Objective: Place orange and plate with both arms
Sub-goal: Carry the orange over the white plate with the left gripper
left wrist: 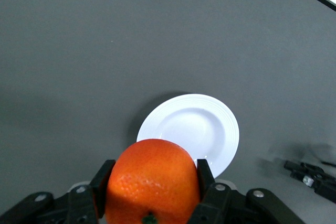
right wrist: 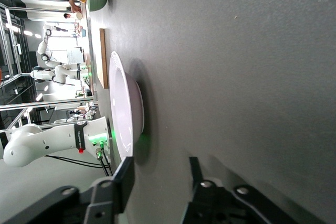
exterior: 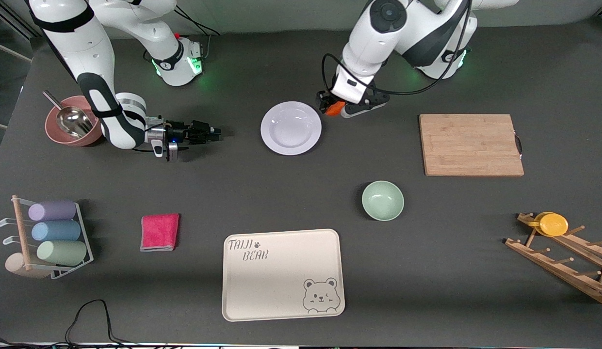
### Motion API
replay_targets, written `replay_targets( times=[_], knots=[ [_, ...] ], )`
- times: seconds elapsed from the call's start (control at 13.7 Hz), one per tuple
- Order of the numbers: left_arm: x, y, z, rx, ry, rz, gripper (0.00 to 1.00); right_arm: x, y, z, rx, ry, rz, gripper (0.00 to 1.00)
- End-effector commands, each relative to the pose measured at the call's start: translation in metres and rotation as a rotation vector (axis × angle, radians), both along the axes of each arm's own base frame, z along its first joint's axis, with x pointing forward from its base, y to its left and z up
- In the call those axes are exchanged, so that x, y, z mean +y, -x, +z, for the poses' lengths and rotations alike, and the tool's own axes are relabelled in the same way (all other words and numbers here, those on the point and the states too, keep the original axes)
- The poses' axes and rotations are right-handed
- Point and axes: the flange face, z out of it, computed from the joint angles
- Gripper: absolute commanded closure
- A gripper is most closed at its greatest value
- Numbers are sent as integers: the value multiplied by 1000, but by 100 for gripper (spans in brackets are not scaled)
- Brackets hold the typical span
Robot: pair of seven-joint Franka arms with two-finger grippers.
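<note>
Beside the plate [exterior: 291,128], my left gripper [exterior: 333,107] has its jaws pinching the orange [left wrist: 152,182]. My right gripper [exterior: 214,132] is low over the bench [exterior: 301,194] toward the right arm's end, jaws spread and pointing at the plate.

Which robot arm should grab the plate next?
Right. The right gripper is open, empty and level with the plate, pointing at its rim. The left gripper is shut on the orange.
</note>
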Motion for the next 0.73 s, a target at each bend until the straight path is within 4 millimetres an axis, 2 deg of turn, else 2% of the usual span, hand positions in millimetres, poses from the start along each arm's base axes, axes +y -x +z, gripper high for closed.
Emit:
replay_targets(
  times=[0.0, 0.15, 0.22, 0.51, 0.66],
  knots=[
    [-35, 9, -26, -7, -23, 31, 100, 4, -2, -1, -23, -15, -7, 63],
    [-59, 18, -54, -11, -28, 57, 100, 4, -2, -1, -24, -15, -7, 64],
    [-73, 26, -68, -12, -32, 75, 100, 4, -2, -1, -29, -15, -3, 68],
    [-118, 58, -131, -66, -120, 90, 100, 3, 0, -6, -32, -13, 3, 68],
    [-140, 58, -158, -83, -132, 112, 100, 1, 2, -17, -57, -11, 20, 68]
  ],
)
